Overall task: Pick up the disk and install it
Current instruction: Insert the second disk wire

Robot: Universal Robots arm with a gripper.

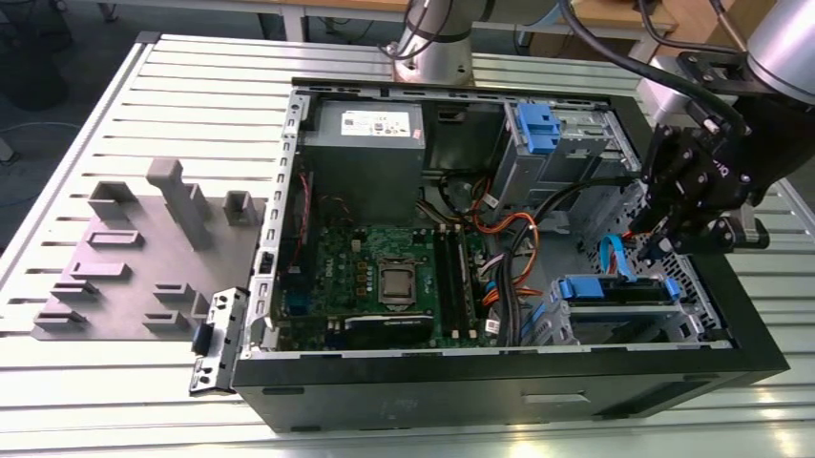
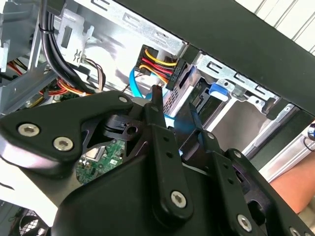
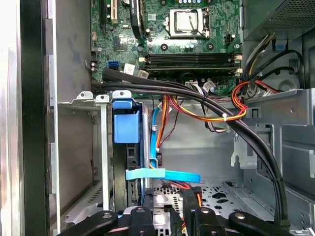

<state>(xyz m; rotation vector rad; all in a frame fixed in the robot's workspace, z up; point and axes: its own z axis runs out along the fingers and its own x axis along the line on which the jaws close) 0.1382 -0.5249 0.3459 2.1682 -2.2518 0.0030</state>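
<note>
The disk [image 1: 620, 290] sits slotted in the lower drive cage at the front corner of the open computer case [image 1: 510, 377], on the exterior view's right. Its blue carrier rails and blue tab [image 3: 127, 127] show in both wrist views [image 2: 219, 89]. My gripper [image 1: 654, 250] hangs just above and behind that cage, inside the case. Its black fingers [image 3: 140, 219] stand apart, open, with nothing clamped. A light-blue flat cable [image 3: 162, 174] crosses just beyond the fingertips [image 2: 157, 105].
A grey power-supply box [image 1: 366, 143] and the green motherboard [image 1: 382, 277] lie in the case. Another blue carrier [image 1: 535, 129] sits in the upper bay. Thick black cables [image 3: 221, 118] and coloured wires cross near the cage. A grey fixture plate [image 1: 140, 258] lies outside the case.
</note>
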